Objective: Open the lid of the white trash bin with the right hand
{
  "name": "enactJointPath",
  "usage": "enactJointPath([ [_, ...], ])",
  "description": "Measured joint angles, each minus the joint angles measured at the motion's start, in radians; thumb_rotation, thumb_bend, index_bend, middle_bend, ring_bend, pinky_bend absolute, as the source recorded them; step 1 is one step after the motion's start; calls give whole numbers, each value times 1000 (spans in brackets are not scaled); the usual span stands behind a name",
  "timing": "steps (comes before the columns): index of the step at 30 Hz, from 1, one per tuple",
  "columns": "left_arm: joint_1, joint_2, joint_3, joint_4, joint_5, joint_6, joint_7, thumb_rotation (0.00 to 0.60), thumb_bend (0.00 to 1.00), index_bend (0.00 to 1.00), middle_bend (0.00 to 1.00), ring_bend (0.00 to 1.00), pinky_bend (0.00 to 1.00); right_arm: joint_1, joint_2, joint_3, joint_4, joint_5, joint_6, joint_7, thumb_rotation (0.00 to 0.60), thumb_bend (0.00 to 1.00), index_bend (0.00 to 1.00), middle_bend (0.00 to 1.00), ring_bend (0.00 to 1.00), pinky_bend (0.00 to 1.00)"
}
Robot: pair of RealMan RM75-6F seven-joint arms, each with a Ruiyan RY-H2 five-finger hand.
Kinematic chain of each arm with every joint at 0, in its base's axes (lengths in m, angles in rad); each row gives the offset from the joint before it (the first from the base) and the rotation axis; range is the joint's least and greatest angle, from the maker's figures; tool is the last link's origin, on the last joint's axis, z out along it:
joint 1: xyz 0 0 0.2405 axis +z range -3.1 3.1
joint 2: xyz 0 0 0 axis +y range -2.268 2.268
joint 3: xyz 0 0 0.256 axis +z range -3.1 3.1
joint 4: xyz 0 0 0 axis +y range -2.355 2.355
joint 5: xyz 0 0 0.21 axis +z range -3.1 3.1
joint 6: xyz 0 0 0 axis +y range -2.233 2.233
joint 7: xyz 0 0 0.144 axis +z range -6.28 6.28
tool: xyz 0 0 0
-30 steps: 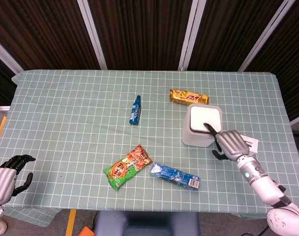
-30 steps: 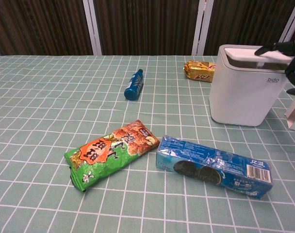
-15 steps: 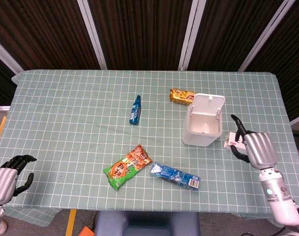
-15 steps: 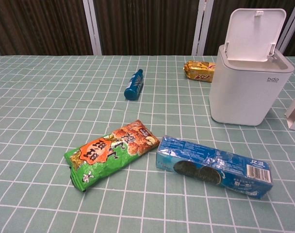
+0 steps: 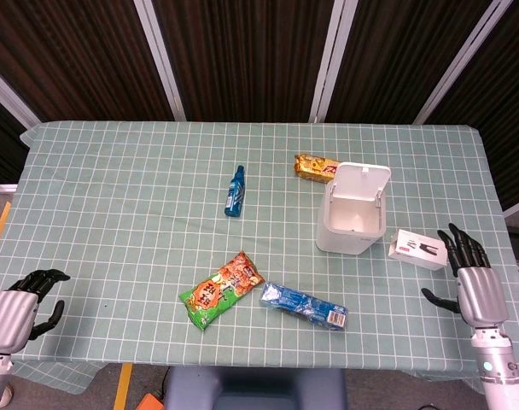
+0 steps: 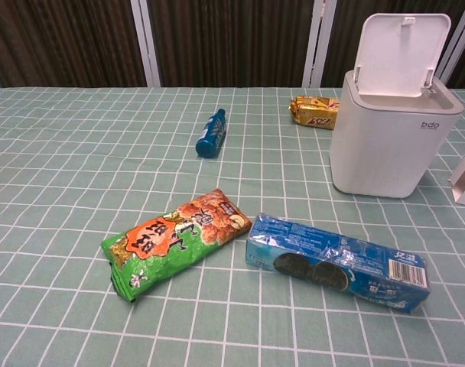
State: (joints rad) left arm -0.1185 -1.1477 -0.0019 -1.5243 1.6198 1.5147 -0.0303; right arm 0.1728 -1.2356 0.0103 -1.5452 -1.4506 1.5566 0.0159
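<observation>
One bin (image 5: 352, 219), three snack packs (image 5: 222, 289), one small box, one bottle (image 5: 235, 191).

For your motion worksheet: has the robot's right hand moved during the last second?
Yes. The right hand pulled back from the bin, toward the table's near right edge.

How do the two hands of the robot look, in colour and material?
Both hands show only in the head view. The right hand has a silver-grey, metallic-looking back and black fingers, on a pale grey wrist bearing a small green light. The left hand has the same silver-grey back and black fingers. A black cable is visible at the left wrist, and small markings on the right wrist.
</observation>
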Motion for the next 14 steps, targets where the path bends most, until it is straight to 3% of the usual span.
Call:
enactJointPath([
  [14, 0, -2, 0, 6, 4, 10, -7, 600, 469, 323, 290, 260, 457, -17, -21, 2, 24, -42, -38, -27, 600, 121, 0, 0, 0, 213],
])
